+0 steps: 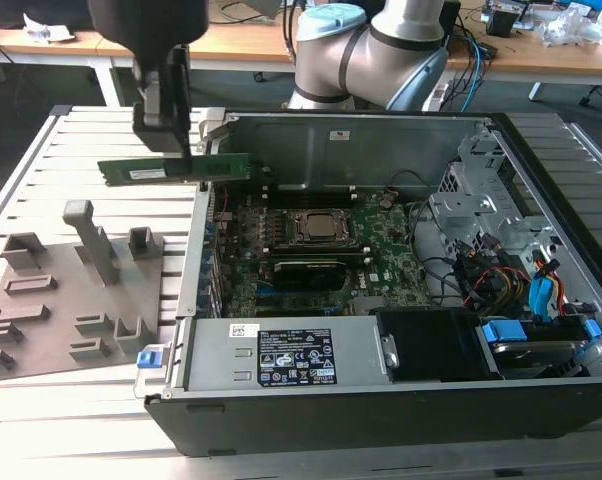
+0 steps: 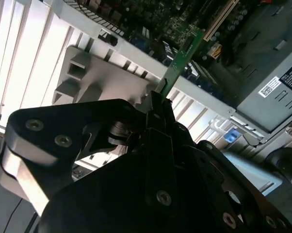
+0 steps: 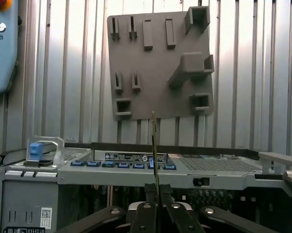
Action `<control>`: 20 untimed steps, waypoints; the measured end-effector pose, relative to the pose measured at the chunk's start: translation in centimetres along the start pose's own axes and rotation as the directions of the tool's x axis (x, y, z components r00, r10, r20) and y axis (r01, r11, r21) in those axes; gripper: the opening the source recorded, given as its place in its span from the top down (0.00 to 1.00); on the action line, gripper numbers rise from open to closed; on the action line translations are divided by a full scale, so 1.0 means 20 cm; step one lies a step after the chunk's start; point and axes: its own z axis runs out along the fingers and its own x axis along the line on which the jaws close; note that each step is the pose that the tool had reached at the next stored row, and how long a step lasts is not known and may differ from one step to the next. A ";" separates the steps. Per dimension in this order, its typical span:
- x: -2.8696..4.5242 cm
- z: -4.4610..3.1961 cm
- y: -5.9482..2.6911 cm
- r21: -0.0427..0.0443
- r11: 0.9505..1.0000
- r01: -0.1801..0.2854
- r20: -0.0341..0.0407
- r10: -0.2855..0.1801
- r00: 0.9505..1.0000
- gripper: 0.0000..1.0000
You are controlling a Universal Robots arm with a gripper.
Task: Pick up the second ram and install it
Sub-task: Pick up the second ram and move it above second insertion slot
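Slatted metal table point(image 1: 41, 150) carried an open computer case point(image 1: 381, 400) and, to the exterior view's left, a grey holder plate point(image 1: 41, 300). The gripper point(image 1: 188, 160) hung above the case wall nearest that plate, its fingers clamped tight on the second ram point(image 1: 141, 172). The ram was held level in the air, long edge down, well clear of the motherboard point(image 1: 381, 250).

The second ram point(image 1: 176, 169) is green with a pale label patch. The hand point(image 1: 188, 160) is black. The motherboard point(image 1: 381, 245) is darker green, speckled with black chips. The fixture plate point(image 1: 71, 300) is plain grey. The worktop point(image 1: 41, 150) is silvery, striped by parallel slats. Several blue clips sit on the black case point(image 1: 381, 415).
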 end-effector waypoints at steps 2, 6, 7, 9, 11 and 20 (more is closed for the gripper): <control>0.003 -0.002 -0.077 0.000 1.000 0.000 0.000 0.000 1.000 0.86; 0.009 -0.007 -0.227 0.000 1.000 0.000 0.000 0.000 1.000 0.86; 0.011 -0.008 -0.270 0.000 1.000 0.000 0.000 0.000 1.000 0.86; 0.014 -0.010 -0.347 0.000 1.000 0.000 0.000 0.000 1.000 0.86; 0.016 -0.012 -0.394 0.000 1.000 0.000 0.000 0.000 1.000 0.86; 0.025 -0.019 -0.633 -0.001 1.000 0.000 0.000 0.000 1.000 0.86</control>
